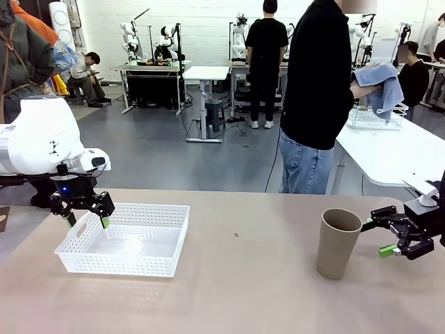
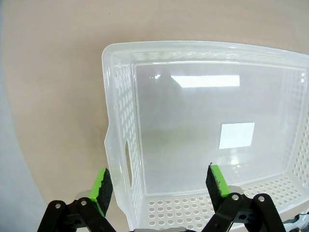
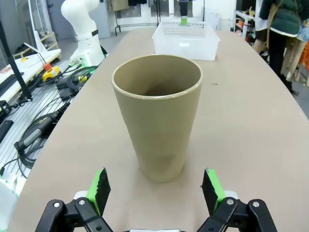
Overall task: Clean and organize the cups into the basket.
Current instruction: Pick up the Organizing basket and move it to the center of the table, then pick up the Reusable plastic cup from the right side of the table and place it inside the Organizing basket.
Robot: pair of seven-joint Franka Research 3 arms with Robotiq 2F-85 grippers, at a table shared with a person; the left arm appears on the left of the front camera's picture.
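Note:
A tan-brown cup point(image 1: 338, 243) stands upright and empty on the table at the right. My right gripper point(image 1: 379, 236) is open just to its right, level with its upper half and not touching it. In the right wrist view the cup point(image 3: 159, 121) stands a little ahead of my open right gripper point(image 3: 157, 191). The white perforated basket point(image 1: 156, 263) lies empty at the left. My left gripper point(image 1: 88, 221) hangs open over its left end. Looking along that gripper point(image 2: 159, 186), the basket's point(image 2: 193, 46) end wall with the oval handle cutout lies between the fingers.
A person in a black top and jeans stands at the far side, rubbing something hidden inside a blue towel point(image 1: 381, 87). A white wire basket point(image 1: 375, 118) sits on the white table behind. Beside the table's near edge point(image 3: 72, 111), cables lie on a ribbed metal surface.

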